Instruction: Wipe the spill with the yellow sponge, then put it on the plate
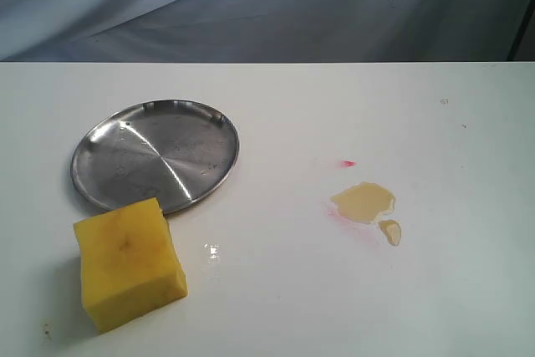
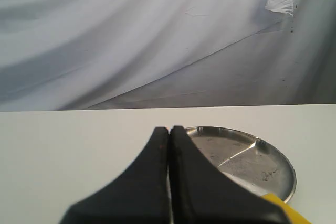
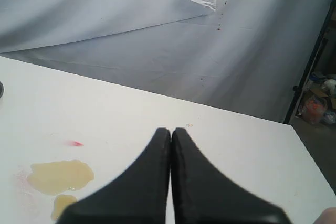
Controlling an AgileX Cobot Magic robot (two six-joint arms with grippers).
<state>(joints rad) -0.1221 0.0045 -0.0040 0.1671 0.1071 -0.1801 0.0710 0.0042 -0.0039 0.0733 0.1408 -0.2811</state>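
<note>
The yellow sponge (image 1: 129, 262) stands on the white table at the front left, just in front of the silver plate (image 1: 155, 155). The tan spill (image 1: 364, 202) with its small droplet (image 1: 390, 232) lies right of centre. Neither gripper shows in the exterior view. In the left wrist view my left gripper (image 2: 169, 129) is shut and empty, with the plate (image 2: 252, 161) and a corner of the sponge (image 2: 286, 211) beyond it. In the right wrist view my right gripper (image 3: 170, 130) is shut and empty, with the spill (image 3: 60, 176) off to one side of it.
A small red mark (image 1: 349, 163) lies just behind the spill, and a faint red smear (image 1: 338, 213) borders it. A grey cloth backdrop (image 1: 267, 6) hangs behind the table's far edge. A dark stand (image 3: 310, 72) rises beyond the table's right end.
</note>
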